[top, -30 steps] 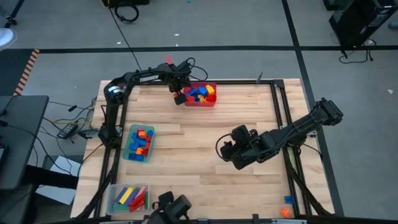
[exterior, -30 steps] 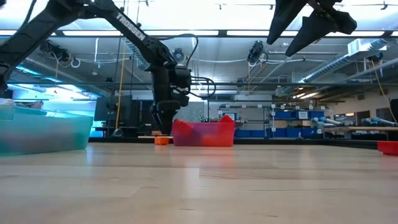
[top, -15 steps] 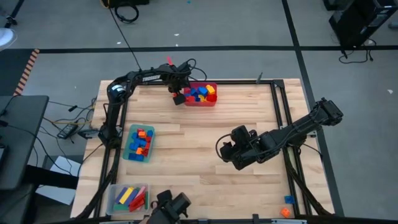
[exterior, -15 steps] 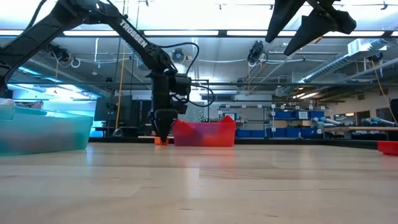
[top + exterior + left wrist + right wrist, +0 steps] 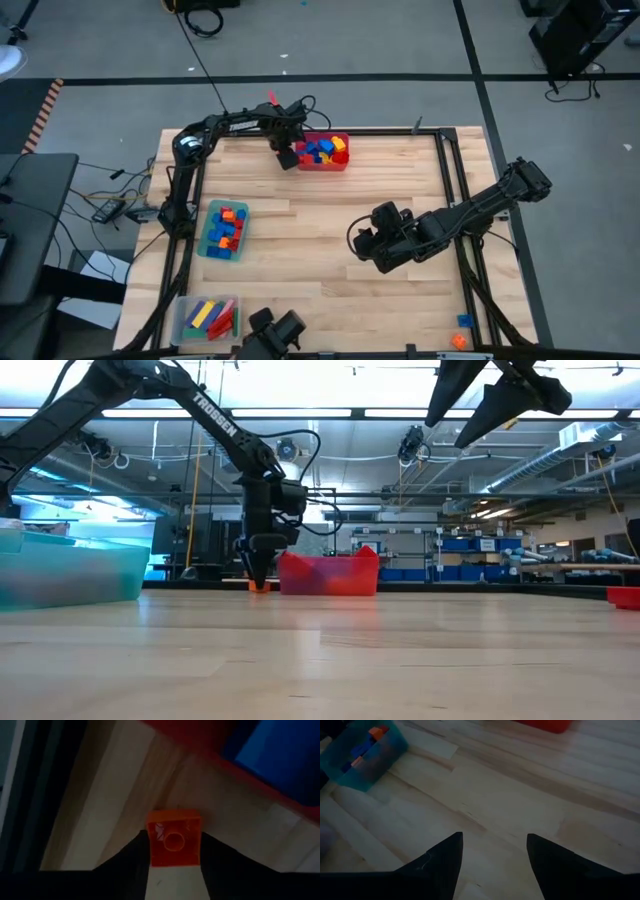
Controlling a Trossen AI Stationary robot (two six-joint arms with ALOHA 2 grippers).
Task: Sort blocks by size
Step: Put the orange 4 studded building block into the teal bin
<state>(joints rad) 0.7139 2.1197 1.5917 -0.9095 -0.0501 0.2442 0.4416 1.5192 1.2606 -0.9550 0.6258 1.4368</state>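
The left claw (image 5: 174,851) has just dropped to the table and narrowed around a small orange block (image 5: 173,837) — lying at nine o'clock of the red bin (image 5: 322,163) — suggesting a pickup; the right claw (image 5: 494,851) hangs open mid-table.

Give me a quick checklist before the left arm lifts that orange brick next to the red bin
1. Orange brick sits between the left gripper fingers: ok.
2. Fingers firmly closed on the brick: cannot tell; they flank it closely, but contact is not clear.
3. Brick lies on the table outside the red bin, just beside its wall: ok.
4. Room to lift without catching the bin wall: cannot tell, it is very near.
5. Right gripper open, empty, raised mid-table away from the pick: ok.
6. Teal bin unobstructed: ok.
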